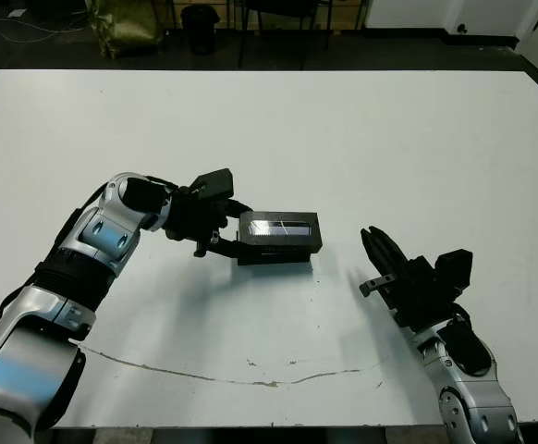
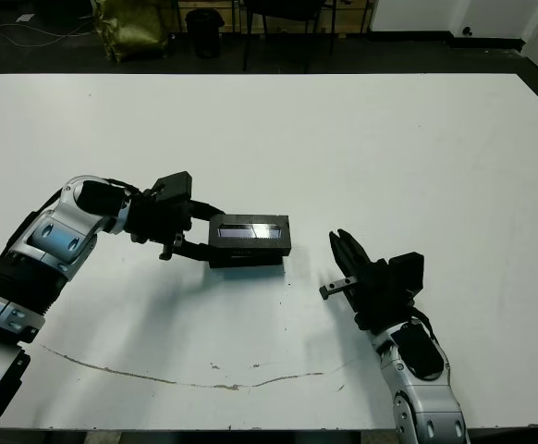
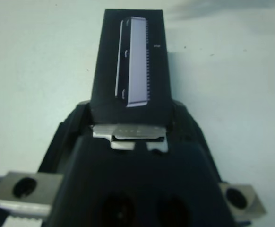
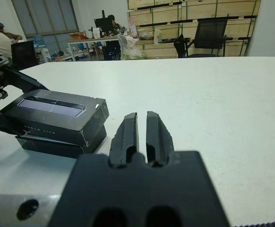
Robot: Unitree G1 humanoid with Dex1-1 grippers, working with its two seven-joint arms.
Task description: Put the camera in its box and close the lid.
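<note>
The left claw (image 1: 221,242) is clamped on the left end of the flat black rectangular lid with a silvery stripe (image 1: 282,228), which sits askew on the shallow black box (image 4: 62,144), not yet seated; the right claw (image 2: 343,257), fingers together and empty, is held near above the white table (image 1: 361,139); the box's inside is hidden, so the camera cannot be seen; closing remains.
</note>
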